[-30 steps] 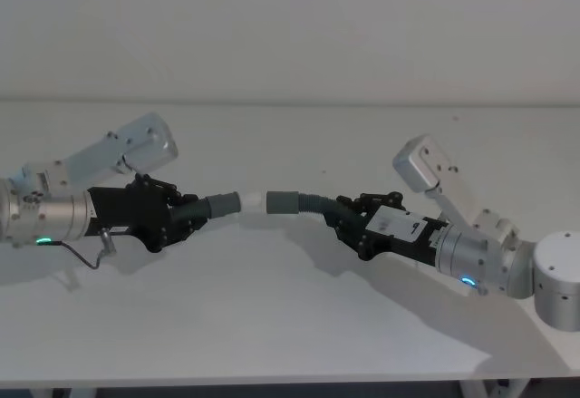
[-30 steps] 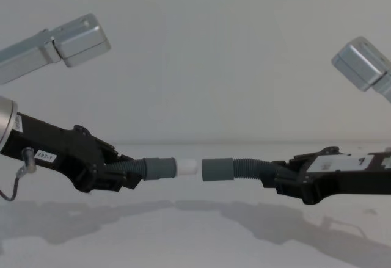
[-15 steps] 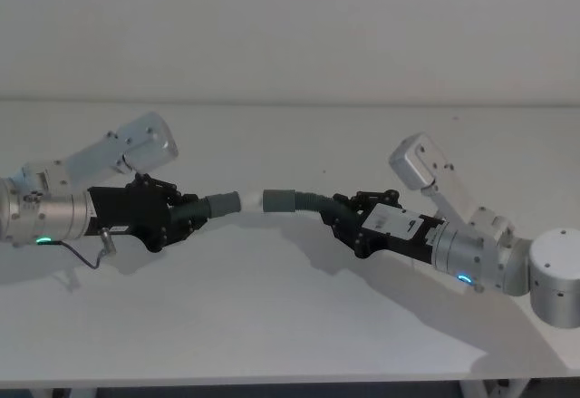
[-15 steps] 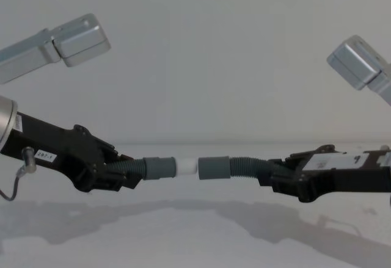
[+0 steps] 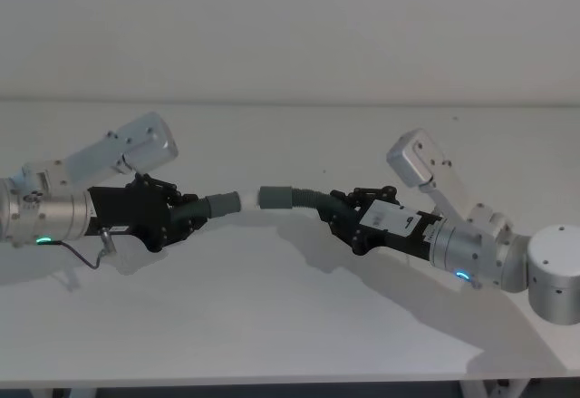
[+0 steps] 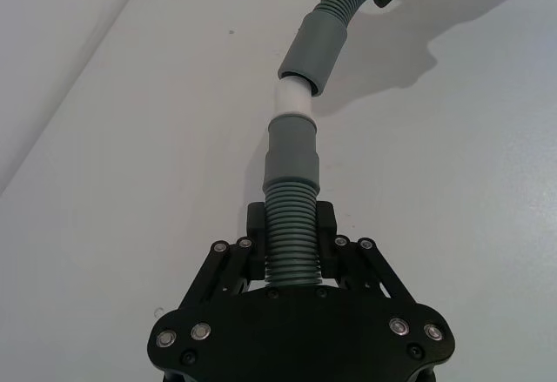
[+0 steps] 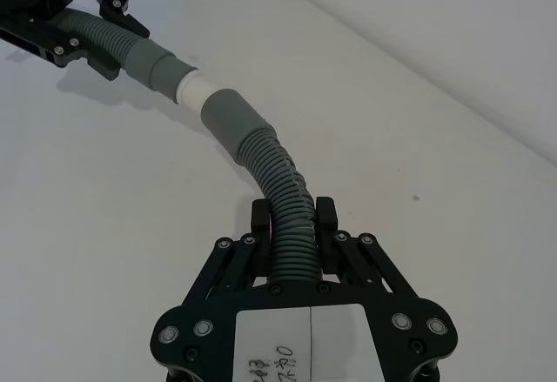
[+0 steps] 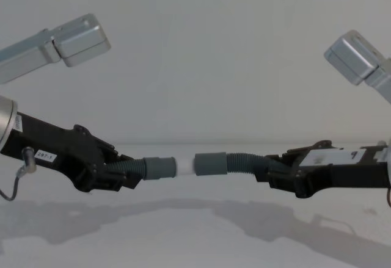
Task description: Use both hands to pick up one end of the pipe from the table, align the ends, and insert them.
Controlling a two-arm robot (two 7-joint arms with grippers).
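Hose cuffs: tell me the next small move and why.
Probably keep pushing the right gripper toward the left gripper along the hose axis. The white spigot has just entered the right hose's grey cuff, with white showing before the left hose's cuff, so it isn't seated.

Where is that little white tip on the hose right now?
The white tip sits mid-air at centre, between the left hose's grey cuff and the right hose's cuff, its end just entering the latter.

Both grippers (image 8: pixel 125 176) (image 8: pixel 269 175) clamped, facing inward
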